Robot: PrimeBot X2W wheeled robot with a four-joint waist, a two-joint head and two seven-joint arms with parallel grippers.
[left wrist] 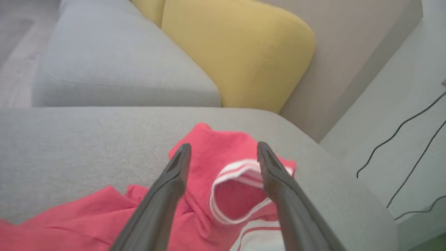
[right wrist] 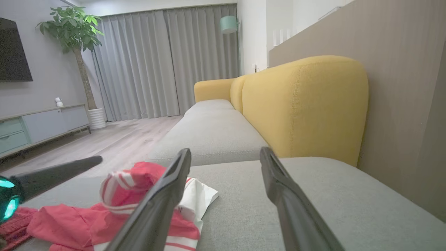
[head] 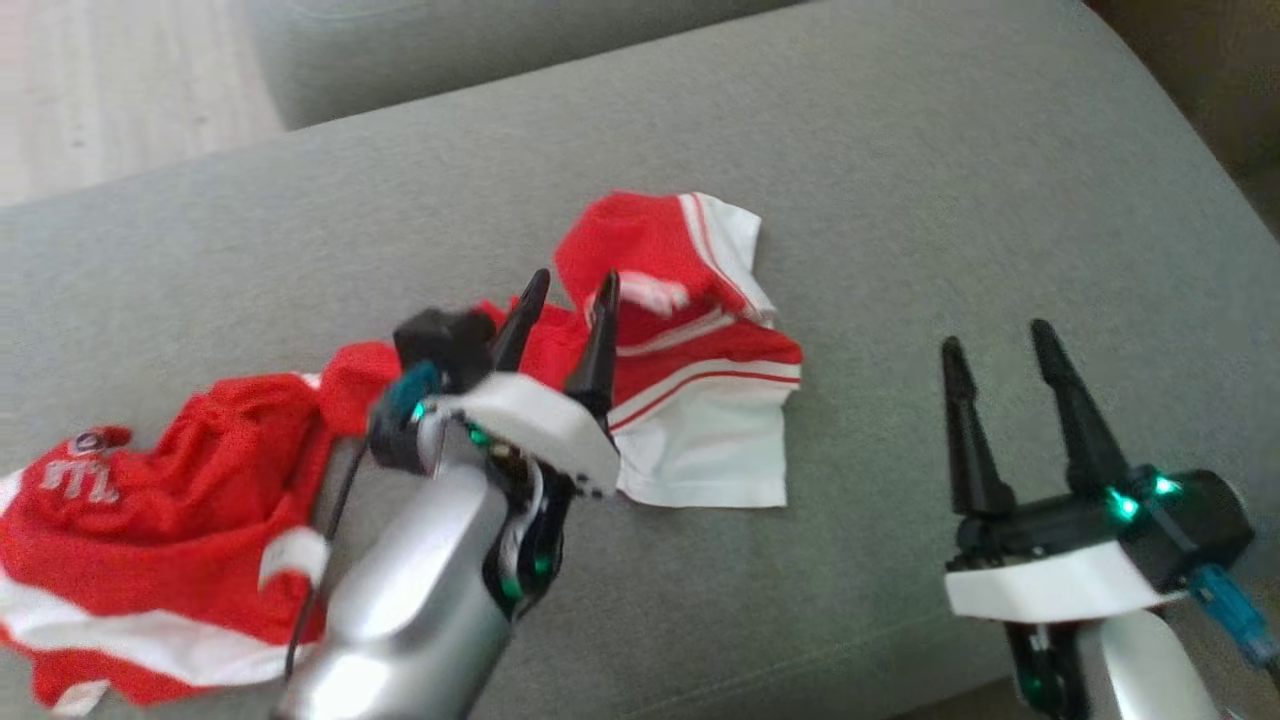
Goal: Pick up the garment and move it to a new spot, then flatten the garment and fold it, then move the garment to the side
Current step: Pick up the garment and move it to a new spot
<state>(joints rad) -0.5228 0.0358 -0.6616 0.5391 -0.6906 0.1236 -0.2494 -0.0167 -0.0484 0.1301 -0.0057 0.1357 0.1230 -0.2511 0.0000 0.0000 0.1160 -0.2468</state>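
Observation:
The garment [head: 690, 390] is red and white and lies crumpled at the middle of the grey sofa seat [head: 950, 200], with another red and white garment at the lower left. My left gripper [head: 568, 290] hovers over it with the fingers spread and nothing between them; in the left wrist view the garment [left wrist: 216, 174] lies under the open fingers [left wrist: 174, 177]. My right gripper [head: 1000, 345] stands open over bare cushion to the right of the garment. The right wrist view shows the garment [right wrist: 122, 209] to the left of its own fingers [right wrist: 282, 188].
A yellow backrest [right wrist: 306, 104] rises behind the seat, with another grey cushion [left wrist: 115, 69] beyond. Black cables [left wrist: 400, 139] lie on the pale surface past the sofa's end. Wood floor, a cabinet [right wrist: 38, 125] and a potted plant [right wrist: 76, 42] lie farther off.

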